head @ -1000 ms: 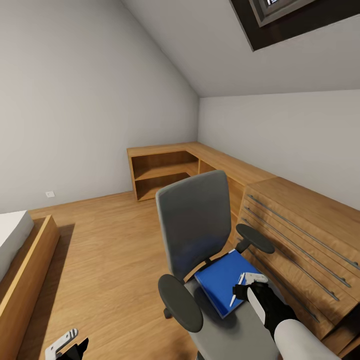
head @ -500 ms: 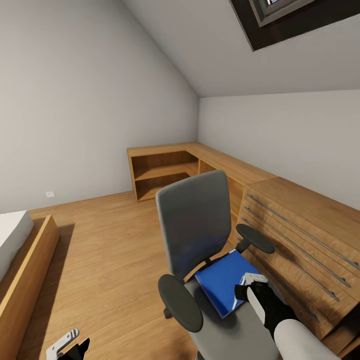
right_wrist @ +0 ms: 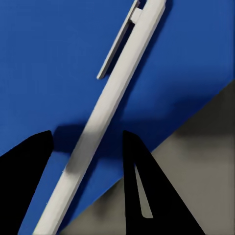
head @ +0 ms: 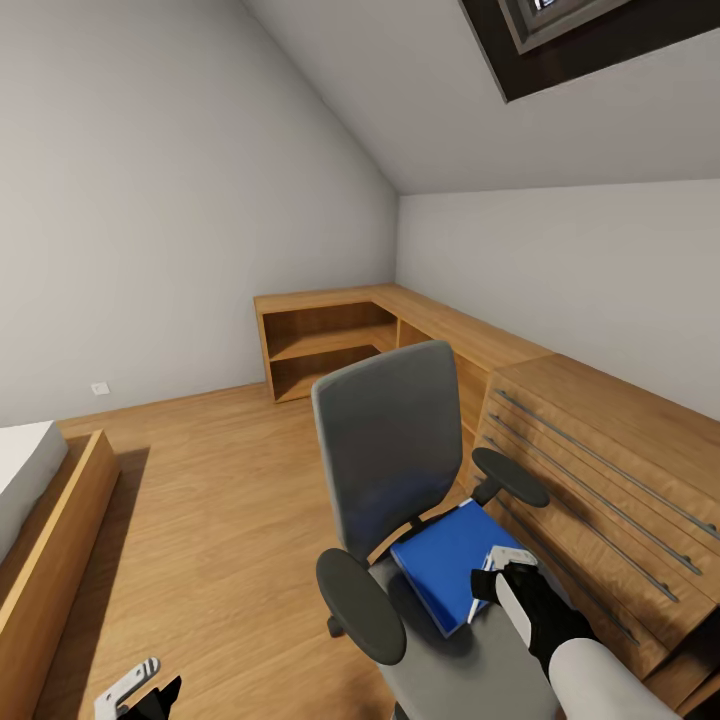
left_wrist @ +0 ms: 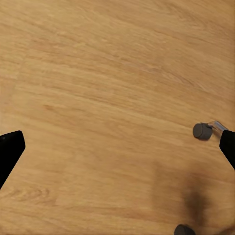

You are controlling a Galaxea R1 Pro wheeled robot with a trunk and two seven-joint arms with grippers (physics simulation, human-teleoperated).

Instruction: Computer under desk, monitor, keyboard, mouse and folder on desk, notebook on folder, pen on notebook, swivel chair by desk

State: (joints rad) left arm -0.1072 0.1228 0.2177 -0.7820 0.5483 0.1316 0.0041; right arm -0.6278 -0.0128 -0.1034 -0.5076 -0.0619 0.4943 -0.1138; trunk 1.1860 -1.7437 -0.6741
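Right hand (head: pixel 497 570) is poised open over the swivel chair (head: pixel 390 470) seat, fingers straddling the pen (right_wrist: pixel 105 115), which lies on the folder (head: pixel 447 560). Pen pickup is judged in hand; closing and lifting are called for. Left hand (head: pixel 135 692) hangs open, well above the floor.

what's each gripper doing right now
Left gripper: open, empty, over the floor.
Right gripper: open, fingers either side of the pen on the folder.

Right claw (right_wrist: pixel 85 183) partly open, pointing down; left claw (left_wrist: pixel 117 147) hangs open.
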